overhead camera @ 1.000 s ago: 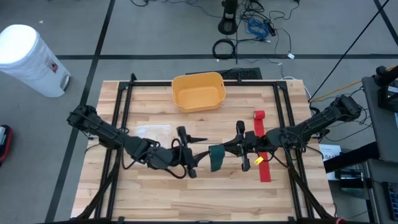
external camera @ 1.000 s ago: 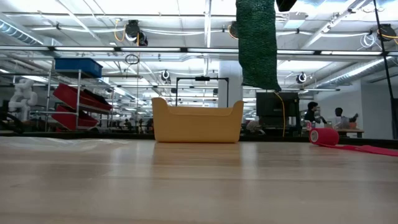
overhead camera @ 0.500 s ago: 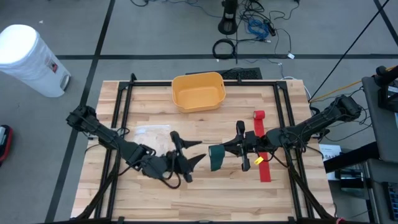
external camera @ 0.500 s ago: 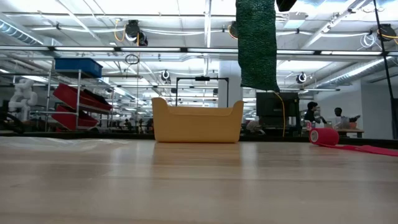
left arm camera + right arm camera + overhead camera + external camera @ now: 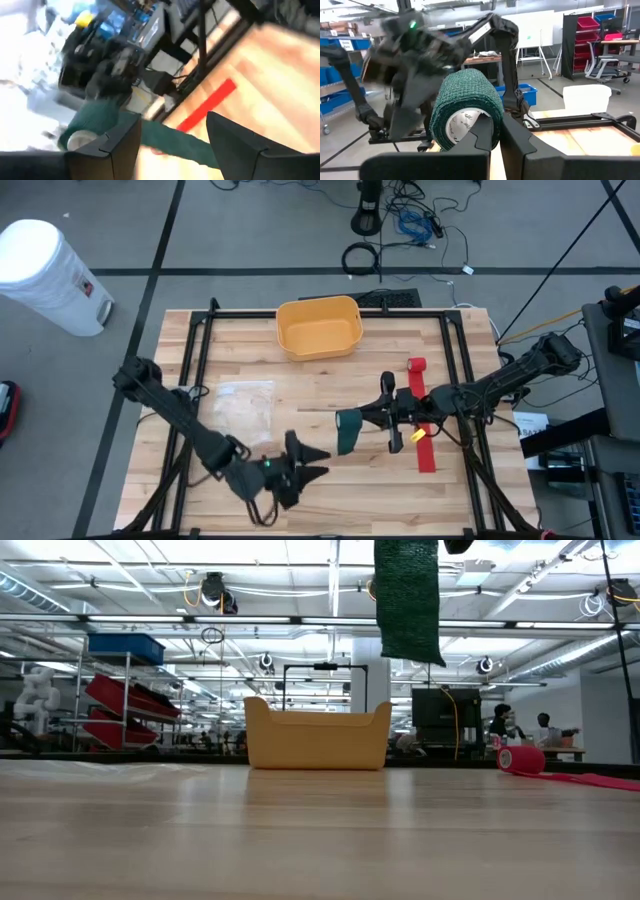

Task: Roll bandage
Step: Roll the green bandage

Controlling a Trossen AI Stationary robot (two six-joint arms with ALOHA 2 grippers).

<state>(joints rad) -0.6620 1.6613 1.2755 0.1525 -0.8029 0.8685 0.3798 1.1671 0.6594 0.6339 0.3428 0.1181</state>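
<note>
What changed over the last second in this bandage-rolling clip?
The left gripper, open and empty, drew back from the green bandage roll toward the table's near edge. The right gripper kept the roll clamped in the air; its hanging tail sits slightly higher. The yellow bin and red bandage stayed put.

A: Where is there open tabletop?

B: The near strip of the wooden table (image 5: 380, 500) right of the left gripper (image 5: 312, 464) is bare, and so is the far-left corner beside the yellow bin (image 5: 318, 326).

A: What blocks the middle?

B: The right gripper (image 5: 365, 418) reaches in from the right, holding a green bandage roll (image 5: 347, 432) above the boards with its tail hanging down, so a pass through the centre meets that. The left arm lies diagonally across the left half.

A: And the right side?

B: A red bandage roll (image 5: 416, 365) sits there with its red strip (image 5: 423, 442) running toward the near edge, under the right arm. A clear plastic bag (image 5: 244, 406) lies left of centre.
</note>
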